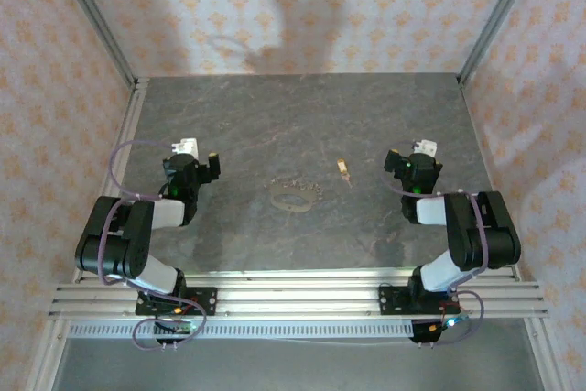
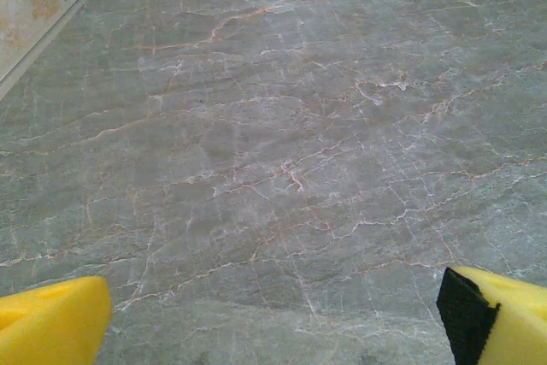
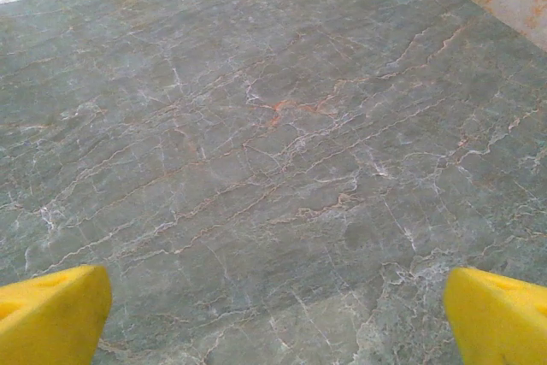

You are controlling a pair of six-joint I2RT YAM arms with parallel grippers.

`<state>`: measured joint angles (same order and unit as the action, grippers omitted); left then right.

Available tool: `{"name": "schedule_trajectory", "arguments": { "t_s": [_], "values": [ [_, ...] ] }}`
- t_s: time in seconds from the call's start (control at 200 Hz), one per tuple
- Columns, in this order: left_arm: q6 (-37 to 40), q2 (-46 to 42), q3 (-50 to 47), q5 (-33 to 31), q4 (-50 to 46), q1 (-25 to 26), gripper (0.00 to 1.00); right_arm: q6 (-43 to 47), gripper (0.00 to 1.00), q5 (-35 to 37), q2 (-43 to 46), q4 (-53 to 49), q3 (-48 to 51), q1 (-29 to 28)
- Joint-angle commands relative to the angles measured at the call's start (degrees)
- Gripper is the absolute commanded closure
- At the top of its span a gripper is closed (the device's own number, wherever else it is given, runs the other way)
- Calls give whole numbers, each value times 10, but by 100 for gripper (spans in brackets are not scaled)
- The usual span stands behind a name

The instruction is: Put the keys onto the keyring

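Nearest, an aluminium rail [image 1: 293, 295] runs along the table's [image 1: 275, 116] near edge, on the near side of the keyring [image 1: 293, 196], with both arm bases bolted to it. The left gripper [image 1: 200, 157] hangs to the left of the keyring and well apart from it. In its wrist view its yellow fingers [image 2: 51, 322] sit in the two lower corners, spread wide, with only bare marbled surface between them. The right gripper [image 1: 409, 160] hangs to the right of the keyring, likewise well apart, fingers [image 3: 500, 314] wide and holding nothing.

The keyring lies flat near the table's middle, its fine chain curled along its far side. The key [image 1: 344, 170] lies just beyond and to the right of the keyring, apart from it, between the keyring and the right gripper.

Beyond the keyring the table is open grey surface up to the patterned back wall [image 1: 302, 6]; metal frame posts [image 1: 92, 16] mark the far corners.
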<state>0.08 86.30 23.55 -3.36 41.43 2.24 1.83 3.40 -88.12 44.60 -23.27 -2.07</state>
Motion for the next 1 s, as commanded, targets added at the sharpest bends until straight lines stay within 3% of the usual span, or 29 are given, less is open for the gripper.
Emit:
{"name": "schedule_trajectory", "arguments": {
  "t_s": [0.0, 0.631, 0.746, 0.846, 0.996],
  "values": [
    [8, -3, 11, 5, 6, -4, 0, 8, 1, -2, 8, 4, -6, 2],
    [8, -4, 12, 8, 5, -5, 0, 8, 1, -14, 10, 3, -8, 6],
    [7, -8, 14, 0, 0, -3, 0, 9, 1, -17, 50, -96, -45, 6],
    [-9, -43, 56, -28, -104, -4, 0, -20, 1, 1, 114, -229, -91, 6],
    [-23, -94, 119, -22, -253, -3, 0, -182, 1, 83, 195, -352, -127, 6]
  ]
}}
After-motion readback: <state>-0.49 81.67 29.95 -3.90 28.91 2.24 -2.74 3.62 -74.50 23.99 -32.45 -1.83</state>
